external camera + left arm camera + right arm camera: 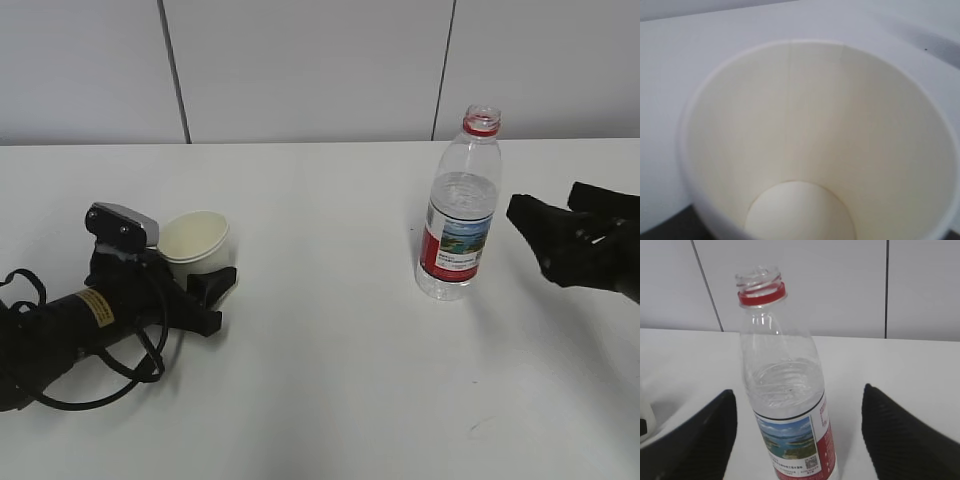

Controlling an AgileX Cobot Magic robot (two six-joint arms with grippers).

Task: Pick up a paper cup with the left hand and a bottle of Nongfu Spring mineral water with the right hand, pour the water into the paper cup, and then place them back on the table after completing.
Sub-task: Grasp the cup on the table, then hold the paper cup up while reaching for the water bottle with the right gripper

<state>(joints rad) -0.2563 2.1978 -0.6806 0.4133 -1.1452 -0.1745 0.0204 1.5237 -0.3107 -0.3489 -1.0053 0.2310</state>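
A white paper cup (pixel 195 238) stands upright and empty on the white table (pixel 330 380) at the left. The left hand, with its yellow sticker, lies low on the table. Its gripper (pixel 222 300) has its fingers apart at the cup's base. The left wrist view looks straight into the cup (pixel 815 130), and the fingers hardly show there. The uncapped water bottle (pixel 458 220) stands upright right of centre, with a red neck ring and clear water (pixel 785 385) up to its shoulder. The right hand's gripper (pixel 548 205) is open just right of the bottle; its fingers (pixel 695 440) have not yet reached the bottle (pixel 790 440).
Black cables (pixel 120 370) of the left arm loop on the table at the front left. A grey panelled wall (pixel 300 70) stands behind the table's far edge. White tabletop lies between the cup and the bottle.
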